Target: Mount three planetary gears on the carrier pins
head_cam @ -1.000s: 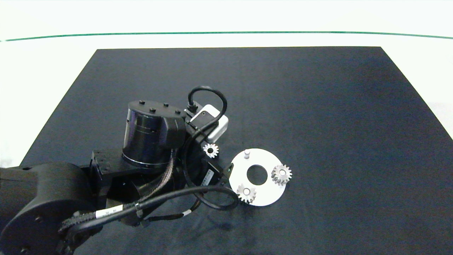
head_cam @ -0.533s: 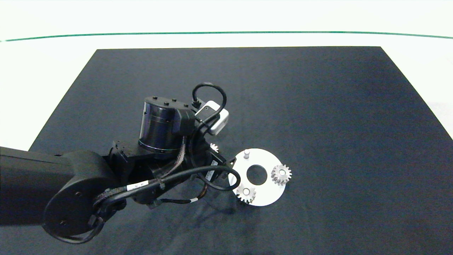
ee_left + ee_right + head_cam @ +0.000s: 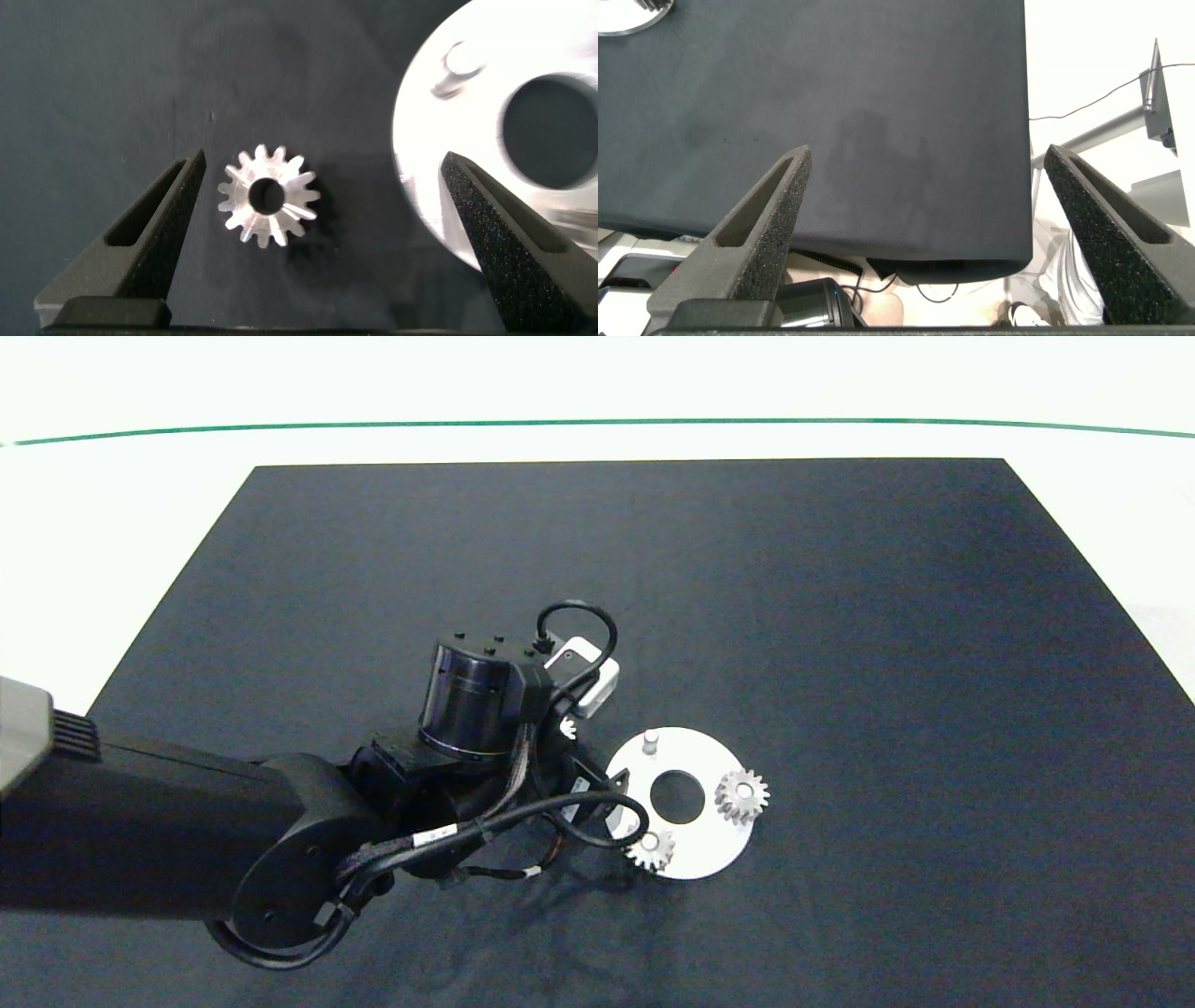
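The white disc point(image 3: 709, 854) lies on the black mat, right of my left arm point(image 3: 467, 709). Two planetary gears point(image 3: 742, 795) point(image 3: 652, 848) sit on its carrier pins; the third pin point(image 3: 651, 739) stands bare. The third gear point(image 3: 567, 728) lies flat on the mat beside the disc, mostly hidden under the wrist in the head view. In the left wrist view this gear point(image 3: 269, 196) is between the open fingers of my left gripper point(image 3: 322, 159), nearer one finger point(image 3: 159, 252); the disc point(image 3: 430, 149) and bare pin point(image 3: 458, 61) lie by the other. My right gripper point(image 3: 929, 149) is open and empty, out of the head view.
The black mat point(image 3: 840, 616) covers the white table point(image 3: 140, 523). In the right wrist view the mat's edge point(image 3: 1008, 254) shows, with cables point(image 3: 1083, 107) and a metal stand point(image 3: 1158, 103) beyond it.
My left arm has moved down, towards the loose gear, and now covers most of it in the head view. The disc and its two gears have not moved.
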Tool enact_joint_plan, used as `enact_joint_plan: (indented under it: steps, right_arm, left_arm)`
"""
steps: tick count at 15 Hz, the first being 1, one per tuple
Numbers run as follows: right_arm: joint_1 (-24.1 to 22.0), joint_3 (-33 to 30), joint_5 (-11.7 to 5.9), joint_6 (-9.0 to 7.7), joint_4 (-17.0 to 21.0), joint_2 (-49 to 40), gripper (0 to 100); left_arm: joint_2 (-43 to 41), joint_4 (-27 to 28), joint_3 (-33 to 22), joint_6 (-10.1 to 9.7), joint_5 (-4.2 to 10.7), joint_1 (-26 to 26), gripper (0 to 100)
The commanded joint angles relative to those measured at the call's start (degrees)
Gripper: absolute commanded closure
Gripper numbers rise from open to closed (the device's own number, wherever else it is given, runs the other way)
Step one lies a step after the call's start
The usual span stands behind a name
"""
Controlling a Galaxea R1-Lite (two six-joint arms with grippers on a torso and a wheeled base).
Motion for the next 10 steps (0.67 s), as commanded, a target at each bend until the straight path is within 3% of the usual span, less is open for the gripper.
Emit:
enact_joint_plan:
  steps: [1,4,10]
  right_arm:
    - [0.06,0.02,-0.1,-0.08,0.27,-0.03,0]
    - [-0.03,0.02,-0.1,-0.08,0.27,-0.03,0]
    - [-0.03,-0.42,-0.19,-0.08,0.27,-0.03,0]
  left_arm:
    - [0.92,-0.26,1.03,0.25,-0.49,1.47,6]
    - [0.13,-0.26,0.77,0.34,-2.25,3.23,12]
    - [-0.05,-0.26,0.77,0.16,-2.42,3.23,24]
